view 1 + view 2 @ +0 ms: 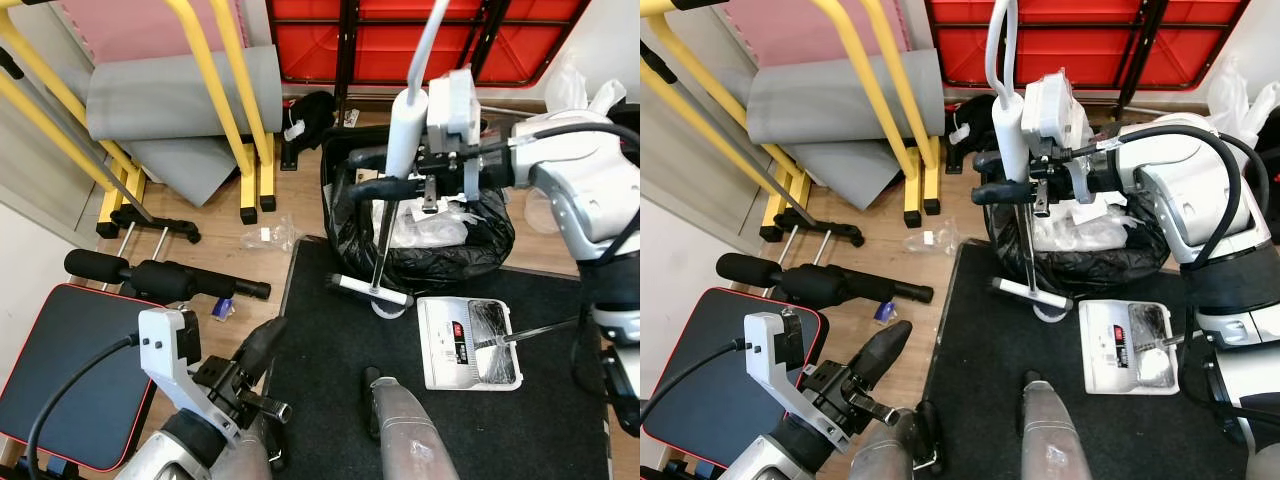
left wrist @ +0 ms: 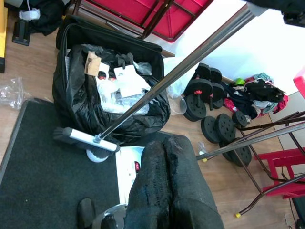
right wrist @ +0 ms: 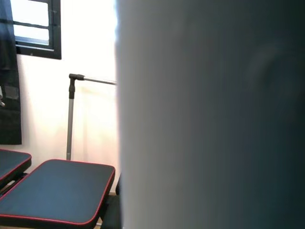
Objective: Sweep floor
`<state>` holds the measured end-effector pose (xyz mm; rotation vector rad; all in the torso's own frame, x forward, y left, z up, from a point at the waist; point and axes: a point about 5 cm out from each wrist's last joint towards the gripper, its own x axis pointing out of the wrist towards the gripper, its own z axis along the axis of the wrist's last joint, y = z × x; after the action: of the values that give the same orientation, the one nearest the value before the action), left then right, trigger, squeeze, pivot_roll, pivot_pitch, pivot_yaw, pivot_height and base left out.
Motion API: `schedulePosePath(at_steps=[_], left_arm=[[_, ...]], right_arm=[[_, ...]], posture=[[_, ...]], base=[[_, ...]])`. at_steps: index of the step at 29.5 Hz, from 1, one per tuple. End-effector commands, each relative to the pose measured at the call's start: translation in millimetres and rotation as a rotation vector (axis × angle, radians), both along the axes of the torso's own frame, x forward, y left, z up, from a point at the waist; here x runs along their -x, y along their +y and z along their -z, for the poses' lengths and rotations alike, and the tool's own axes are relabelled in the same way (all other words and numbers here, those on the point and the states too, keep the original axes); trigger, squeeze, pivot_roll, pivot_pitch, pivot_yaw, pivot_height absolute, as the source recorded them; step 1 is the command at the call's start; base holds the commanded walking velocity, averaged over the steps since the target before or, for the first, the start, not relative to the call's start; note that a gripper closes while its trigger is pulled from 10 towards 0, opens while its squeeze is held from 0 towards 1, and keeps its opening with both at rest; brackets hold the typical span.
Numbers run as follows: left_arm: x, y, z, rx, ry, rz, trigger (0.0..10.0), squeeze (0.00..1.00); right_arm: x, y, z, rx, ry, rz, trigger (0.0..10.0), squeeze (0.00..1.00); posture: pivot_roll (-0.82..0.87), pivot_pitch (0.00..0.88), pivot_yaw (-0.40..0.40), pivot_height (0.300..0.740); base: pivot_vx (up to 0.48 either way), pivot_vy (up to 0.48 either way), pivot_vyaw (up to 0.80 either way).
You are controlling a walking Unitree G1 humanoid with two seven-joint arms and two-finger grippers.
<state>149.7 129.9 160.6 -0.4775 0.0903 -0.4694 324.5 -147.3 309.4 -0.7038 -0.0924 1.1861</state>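
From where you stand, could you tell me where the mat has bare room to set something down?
The black mat is bare left of the dustpan, below the broom head. Crowded by the black bag, where the right claw holds the broom.

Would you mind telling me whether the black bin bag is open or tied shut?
Open: the black bin bag gapes at the top, with white packaging showing inside.

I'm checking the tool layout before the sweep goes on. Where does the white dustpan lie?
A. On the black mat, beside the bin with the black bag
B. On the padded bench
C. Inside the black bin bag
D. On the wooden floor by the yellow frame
A: the white dustpan lies flat on the black mat, just in front of the bin with the black bag, near the broom head.
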Motion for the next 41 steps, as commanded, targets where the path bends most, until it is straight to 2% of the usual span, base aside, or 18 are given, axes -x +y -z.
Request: schedulePosePath(at_steps=[1,5,6,10,16,17,19,20,21,22,23,25,30,36,37,40,41], left_arm=[[4.7,0.5,2,0.0,0.021,0.011,10.0,0.0],[5.6,0.7,2,-0.001,0.023,0.012,10.0,0.0],[6.3,1.2,1,-0.001,0.026,0.011,10.0,0.0],[6.7,2.0,2,-0.001,0.028,0.012,10.0,0.0],[6.1,2.3,2,-0.002,0.028,0.011,10.0,0.0],[5.8,2.2,2,-0.002,0.027,0.01,10.0,0.0],[5.8,2.2,2,-0.002,0.027,0.01,10.0,0.0],[5.8,2.0,1,-0.002,0.026,0.009,10.0,0.0],[5.8,2.0,1,-0.002,0.026,0.009,10.0,0.0],[6.1,1.9,1,-0.002,0.025,0.008,10.0,0.0],[6.1,1.9,1,-0.002,0.025,0.008,10.0,0.0],[7.1,1.8,0,-0.002,0.025,0.008,10.0,0.0],[8.3,2.5,-1,-0.001,0.028,0.01,10.0,0.0],[8.6,2.9,-1,-0.001,0.03,0.01,10.0,0.0],[8.4,2.8,-1,-0.002,0.03,0.01,10.0,0.0],[8.2,2.8,-1,-0.002,0.03,0.01,10.0,0.0],[8.0,2.7,-1,-0.003,0.03,0.01,10.0,0.0]], right_arm=[[2.7,-0.3,-7,0.04,-0.09,-0.008,10.0,0.0],[-0.1,-1.7,-5,0.053,-0.109,0.009,10.0,0.0],[-1.5,-2.3,-12,0.008,-0.113,0.013,10.0,0.0],[-1.8,-3.6,-28,-0.066,-0.123,0.008,10.0,0.0],[-4.7,-6.8,-30,-0.038,-0.146,0.024,10.0,0.0],[-5.8,-5.6,-20,-0.007,-0.144,0.027,10.0,0.0],[-5.8,-5.6,-20,-0.007,-0.144,0.027,10.0,0.0],[-6.0,-2.0,1,0.042,-0.124,0.02,10.0,0.0],[-6.0,-2.0,1,0.042,-0.124,0.02,10.0,0.0],[-5.3,1.9,23,0.067,-0.093,0.012,10.0,0.0],[-5.3,1.9,23,0.067,-0.093,0.012,10.0,0.0],[-1.6,4.3,56,0.106,-0.036,-0.002,10.0,0.0],[1.5,3.4,69,0.126,0.011,-0.022,10.0,0.0],[7.8,2.9,71,0.133,0.076,-0.077,10.0,0.0],[11.3,3.3,70,0.119,0.122,-0.097,10.0,0.0],[13.7,3.7,70,0.11,0.153,-0.11,10.0,0.0],[20.0,0.7,71,0.106,0.233,-0.137,10.0,0.0]], posture=[[-0.12,0.292,-0.001,0.74],[-0.11,0.295,0.0,0.74],[-0.11,0.299,0.003,0.74],[-0.11,0.298,0.003,0.74],[-0.12,0.299,0.0,0.74],[-0.11,0.3,0.0,0.74],[-0.11,0.3,0.0,0.74],[-0.11,0.305,0.0,0.74],[-0.11,0.305,0.0,0.74],[-0.11,0.309,0.001,0.74],[-0.11,0.309,0.001,0.74],[-0.1,0.314,0.003,0.74],[-0.1,0.316,0.003,0.74],[-0.1,0.316,0.004,0.74],[-0.1,0.316,0.004,0.74],[-0.1,0.316,0.004,0.74],[-0.1,0.316,0.003,0.74]], base=[[0.0,0.0,0.0],[0.0,0.0,0.0],[0.0,0.0,0.0],[0.0,0.0,0.0],[0.0,0.0,0.0],[0.0,0.0,0.0],[0.0,0.0,0.0],[0.0,0.0,0.0],[0.0,0.0,0.0],[0.0,0.0,0.0],[0.0,0.0,0.0],[0.0,0.0,0.0],[0.0,0.0,0.0],[0.0,0.0,0.0],[0.0,0.0,0.0],[0.0,0.0,0.0],[0.0,0.0,0.0]])
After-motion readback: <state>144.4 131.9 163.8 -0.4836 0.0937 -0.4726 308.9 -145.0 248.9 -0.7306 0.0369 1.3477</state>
